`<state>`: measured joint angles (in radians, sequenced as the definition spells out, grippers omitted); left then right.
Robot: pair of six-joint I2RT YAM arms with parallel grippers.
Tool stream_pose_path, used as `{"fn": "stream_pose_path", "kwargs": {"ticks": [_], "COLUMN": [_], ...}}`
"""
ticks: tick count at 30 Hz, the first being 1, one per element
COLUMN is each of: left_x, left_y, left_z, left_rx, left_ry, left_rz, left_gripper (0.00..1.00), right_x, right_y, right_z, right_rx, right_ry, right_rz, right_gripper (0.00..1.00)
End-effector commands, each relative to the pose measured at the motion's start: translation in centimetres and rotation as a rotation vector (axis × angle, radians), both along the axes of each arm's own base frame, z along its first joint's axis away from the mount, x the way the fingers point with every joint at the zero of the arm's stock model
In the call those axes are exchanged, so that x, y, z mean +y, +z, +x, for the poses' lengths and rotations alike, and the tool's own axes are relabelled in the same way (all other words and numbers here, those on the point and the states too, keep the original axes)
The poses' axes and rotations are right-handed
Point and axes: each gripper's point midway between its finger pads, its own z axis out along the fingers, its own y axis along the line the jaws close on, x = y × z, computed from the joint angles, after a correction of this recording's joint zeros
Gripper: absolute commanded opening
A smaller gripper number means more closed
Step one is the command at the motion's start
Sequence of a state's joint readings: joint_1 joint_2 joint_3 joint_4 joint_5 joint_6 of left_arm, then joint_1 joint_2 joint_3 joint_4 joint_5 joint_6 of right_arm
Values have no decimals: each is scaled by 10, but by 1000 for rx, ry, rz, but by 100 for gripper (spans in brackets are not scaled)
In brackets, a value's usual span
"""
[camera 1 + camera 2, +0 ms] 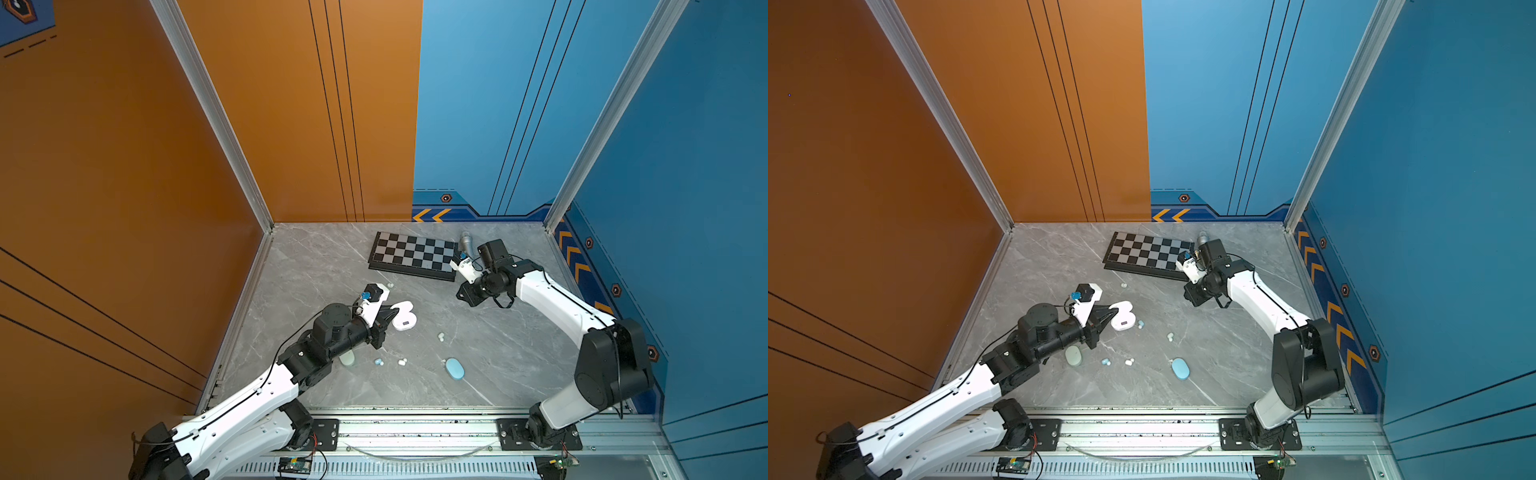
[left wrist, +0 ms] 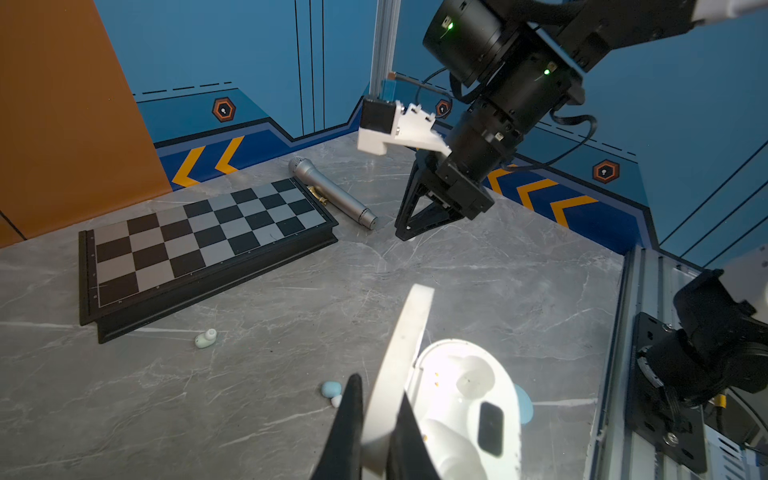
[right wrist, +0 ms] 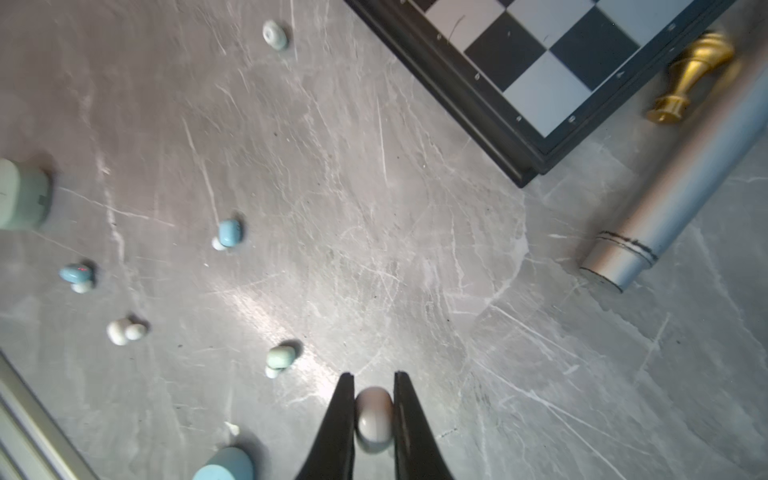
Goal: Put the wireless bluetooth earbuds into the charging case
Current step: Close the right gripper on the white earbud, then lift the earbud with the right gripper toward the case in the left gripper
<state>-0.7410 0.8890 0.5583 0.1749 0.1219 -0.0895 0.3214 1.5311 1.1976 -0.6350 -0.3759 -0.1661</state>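
I have the left gripper [image 2: 379,395] clamped tight on the raised lid [image 2: 409,332] of the white case [image 2: 465,399], so the case cannot slide and its wells face up for loading. The right gripper [image 3: 374,377] works well apart from it, low by the corner of the chessboard [image 3: 540,62]. Its fingers are nearly closed, pinching a white bud [image 3: 374,415] across its narrow width. That bud has left the table [image 3: 415,208]. I go for white because it matches the case I am holding open. The spare white bud [image 3: 122,330], the blue buds [image 3: 229,232] and the mint buds [image 3: 280,357] lie loose between the arms. The blue case [image 3: 226,463] and mint case [image 3: 20,195] sit closed nearby. I judge the carry across needs a steady pinch, since the bud is smooth and rounded.
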Motion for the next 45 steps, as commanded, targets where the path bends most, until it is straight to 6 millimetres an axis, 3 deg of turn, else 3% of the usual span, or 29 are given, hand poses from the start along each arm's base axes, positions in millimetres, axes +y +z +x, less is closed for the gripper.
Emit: {"fn": "stream_pose_path", "kwargs": {"ticks": [1, 9, 13, 18, 23, 29, 45], "left_x": [-5, -8, -12, -20, -26, -33, -34], "left_y": [9, -5, -6, -7, -4, 1, 18], "left_z": [8, 25, 30, 33, 33, 29, 28], "left_rx": [-88, -105, -108, -93, -75, -63, -75], "left_ry": [2, 45, 47, 23, -6, -44, -48], "left_rz": [8, 64, 63, 38, 5, -26, -81], "left_gripper": [0, 0, 0, 0, 0, 0, 0], "right_x": [18, 56, 74, 94, 105, 117, 123], "right_y": [34, 86, 99, 102, 104, 101, 91], "right_z": [-12, -45, -63, -85, -91, -93, -90], "right_rx": [38, 59, 87, 139, 149, 159, 184], "right_ry": [-95, -103, -66, 6, 42, 63, 60], "right_rz": [208, 481, 544, 578, 593, 603, 578], "right_gripper": [14, 16, 16, 16, 16, 16, 17]}}
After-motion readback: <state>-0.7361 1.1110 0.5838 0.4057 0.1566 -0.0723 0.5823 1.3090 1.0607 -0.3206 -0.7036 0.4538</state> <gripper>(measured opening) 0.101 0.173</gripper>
